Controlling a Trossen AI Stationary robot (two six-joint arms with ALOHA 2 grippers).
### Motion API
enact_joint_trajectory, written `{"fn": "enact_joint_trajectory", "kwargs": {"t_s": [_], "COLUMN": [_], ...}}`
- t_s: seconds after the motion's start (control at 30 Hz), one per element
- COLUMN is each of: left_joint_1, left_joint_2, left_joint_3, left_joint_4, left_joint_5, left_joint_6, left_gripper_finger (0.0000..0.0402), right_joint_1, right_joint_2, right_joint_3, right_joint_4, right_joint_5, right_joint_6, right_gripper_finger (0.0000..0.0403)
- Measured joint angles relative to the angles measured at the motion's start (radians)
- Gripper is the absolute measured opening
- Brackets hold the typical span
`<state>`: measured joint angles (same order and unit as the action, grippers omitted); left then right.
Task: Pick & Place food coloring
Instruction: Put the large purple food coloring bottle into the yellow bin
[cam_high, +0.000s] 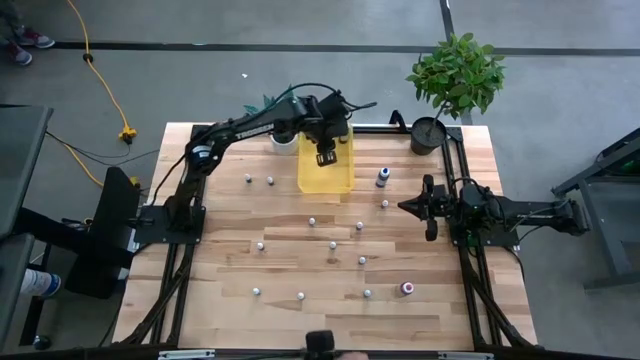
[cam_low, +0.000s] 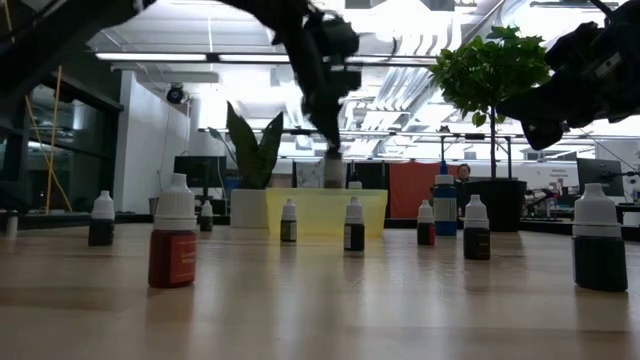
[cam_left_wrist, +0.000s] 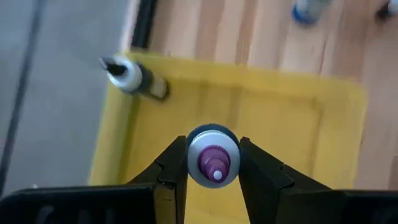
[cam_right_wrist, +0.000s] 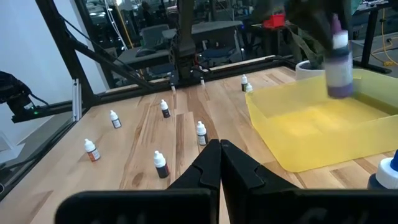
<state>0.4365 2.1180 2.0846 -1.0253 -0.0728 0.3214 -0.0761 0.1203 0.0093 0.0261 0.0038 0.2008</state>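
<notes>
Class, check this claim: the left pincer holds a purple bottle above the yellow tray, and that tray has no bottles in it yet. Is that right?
Not quite. The left pincer does hold a purple bottle above the yellow tray, but the tray is not without bottles: the left wrist view shows one bottle already standing upright in a corner of it.

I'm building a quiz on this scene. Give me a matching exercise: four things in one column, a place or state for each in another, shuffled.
1. left gripper
2. right gripper
3. yellow tray
4. potted plant

a. shut, holding nothing, at the table's right side
b. far right corner of the table
c. one bottle standing inside it
d. gripping a purple bottle over the tray

Pairs: 1-d, 2-a, 3-c, 4-b
</notes>
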Motion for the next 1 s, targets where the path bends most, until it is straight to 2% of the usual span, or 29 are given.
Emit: {"fn": "enact_joint_trajectory", "kwargs": {"t_s": [0.37,0.7,1.0], "left_joint_1": [0.103,0.152,0.153], "left_joint_2": [0.080,0.115,0.149], "left_joint_3": [0.024,0.029,0.028], "left_joint_4": [0.163,0.186,0.196], "left_joint_5": [0.076,0.118,0.117], "left_joint_6": [0.094,0.102,0.103], "left_gripper_finger": [0.0095,0.0095,0.0095], "right_joint_1": [0.000,0.000,0.000], "right_joint_2": [0.012,0.012,0.011], "right_joint_3": [0.000,0.000,0.000], "right_joint_4": [0.000,0.000,0.000], "right_joint_5": [-0.003,-0.002,-0.001], "right_joint_6": [0.000,0.000,0.000], "right_gripper_finger": [0.0000,0.0000,0.0000]}}
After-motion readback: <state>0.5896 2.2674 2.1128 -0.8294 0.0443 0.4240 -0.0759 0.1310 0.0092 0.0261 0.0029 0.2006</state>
